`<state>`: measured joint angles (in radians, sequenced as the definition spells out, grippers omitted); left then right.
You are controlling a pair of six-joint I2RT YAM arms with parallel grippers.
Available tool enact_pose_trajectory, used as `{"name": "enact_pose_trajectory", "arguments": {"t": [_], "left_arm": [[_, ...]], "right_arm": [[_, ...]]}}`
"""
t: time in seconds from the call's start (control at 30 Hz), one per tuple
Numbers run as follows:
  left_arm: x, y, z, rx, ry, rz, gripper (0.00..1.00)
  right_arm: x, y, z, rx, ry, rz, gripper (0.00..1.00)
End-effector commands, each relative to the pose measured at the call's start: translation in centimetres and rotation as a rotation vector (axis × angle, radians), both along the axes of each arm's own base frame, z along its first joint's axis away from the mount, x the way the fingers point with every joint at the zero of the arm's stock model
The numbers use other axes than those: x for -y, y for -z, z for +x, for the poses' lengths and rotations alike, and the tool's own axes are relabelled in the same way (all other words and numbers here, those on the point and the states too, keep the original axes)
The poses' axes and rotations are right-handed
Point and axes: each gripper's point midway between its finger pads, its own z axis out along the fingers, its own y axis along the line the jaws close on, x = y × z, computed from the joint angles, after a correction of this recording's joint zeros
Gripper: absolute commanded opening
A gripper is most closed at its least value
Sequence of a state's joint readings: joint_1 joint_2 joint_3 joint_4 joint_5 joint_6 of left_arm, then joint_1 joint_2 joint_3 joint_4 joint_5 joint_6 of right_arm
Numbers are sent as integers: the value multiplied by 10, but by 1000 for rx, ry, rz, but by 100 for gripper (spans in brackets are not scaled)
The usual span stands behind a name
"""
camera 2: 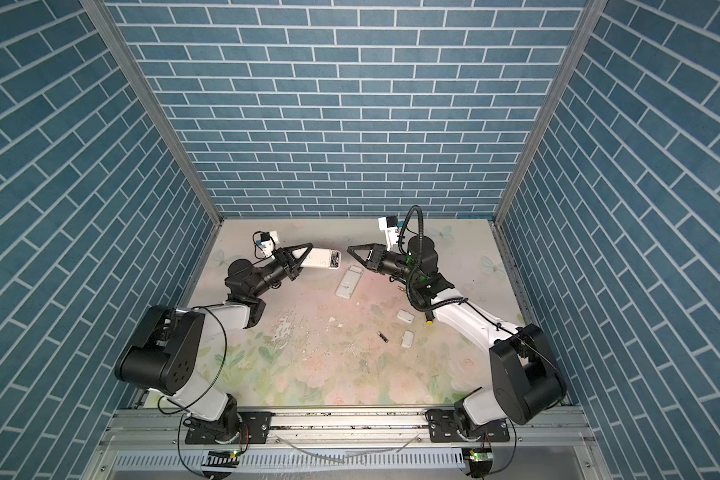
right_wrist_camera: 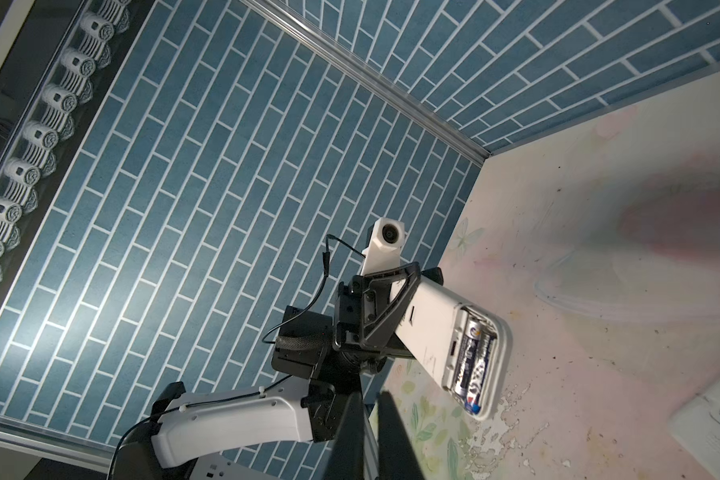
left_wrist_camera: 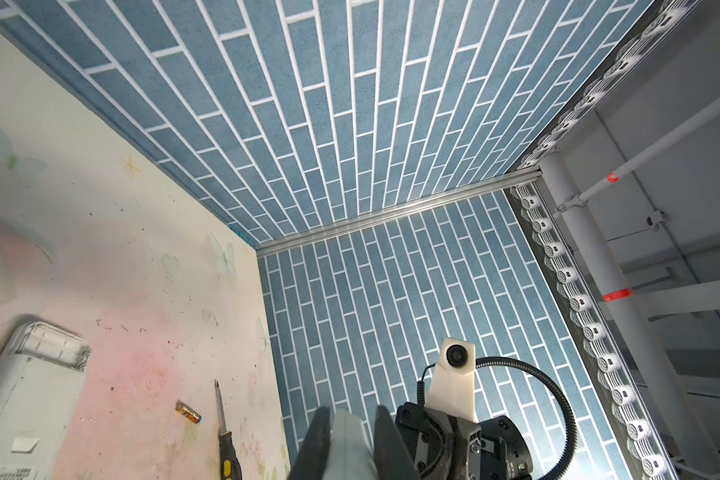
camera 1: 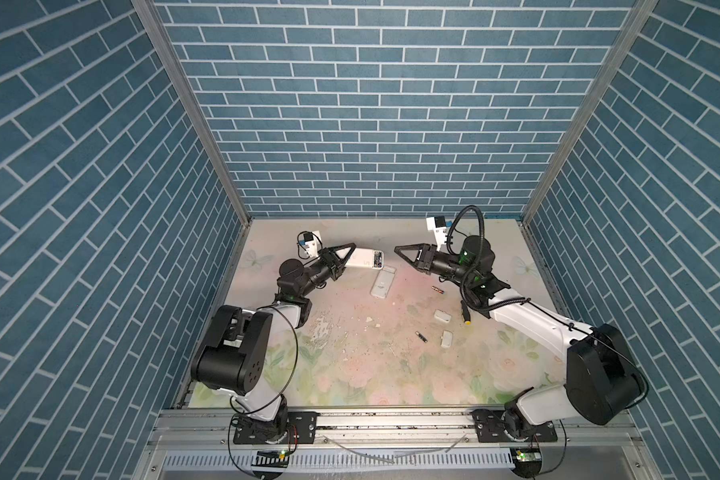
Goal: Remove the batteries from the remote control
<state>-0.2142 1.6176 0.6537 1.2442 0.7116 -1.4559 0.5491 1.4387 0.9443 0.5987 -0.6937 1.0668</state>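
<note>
Your left tool point(camera 1: 349, 254) is pinching a white remote point(camera 1: 364, 262) by 1 end, at the far left-centre of the bench point(camera 1: 350, 374). The remote looks lifted clear of the surface, back side up, with its battery bay uncovered. The right wrist view shows 2 dark cells point(right_wrist_camera: 472, 361) seated side by side in that bay. Your right tool point(camera 1: 400, 250) has its fingers pressed together on nothing, with the tip aimed at the remote's open end, near it but apart. A 2nd remote point(camera 1: 383, 282) lies flat on the bench just below the held one, between the 2 tools, and its bay is also uncovered in the left wrist view. A copper-brown battery point(camera 1: 437, 289) lies loose to the right of it, close under the right arm. A black battery point(camera 1: 421, 336) lies loose nearer the front, mid-bench. 2 white cover plates sit just right of that: the 1st plate point(camera 1: 443, 316) and the 2nd plate point(camera 1: 447, 338), apart from each other. A black-and-yellow screwdriver point(camera 1: 465, 313) lies beside the plates, partly hidden by the right arm.
</note>
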Motion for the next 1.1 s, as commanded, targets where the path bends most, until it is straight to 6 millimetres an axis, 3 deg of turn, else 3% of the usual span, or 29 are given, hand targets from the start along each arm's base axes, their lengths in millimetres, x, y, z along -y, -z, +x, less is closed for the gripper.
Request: {"name": "enact_pose_trajectory", "arguments": {"t": [0.0, 0.23, 0.43, 0.8, 1.07], "left_arm": [[-3, 6, -3, 11, -5, 22, 0], [-5, 24, -11, -30, -15, 80, 0], [-12, 50, -28, -88, -46, 148, 0], [-19, 133, -91, -227, -120, 256, 0], [-12, 167, -126, -259, -149, 372, 0]], "right_arm": [[10, 7, -5, 29, 28, -47, 12], [20, 20, -9, 23, 68, -119, 13], [31, 34, -8, 9, 118, -181, 15], [42, 60, -3, -21, 171, -257, 17], [43, 70, -1, -38, 175, -273, 17]]}}
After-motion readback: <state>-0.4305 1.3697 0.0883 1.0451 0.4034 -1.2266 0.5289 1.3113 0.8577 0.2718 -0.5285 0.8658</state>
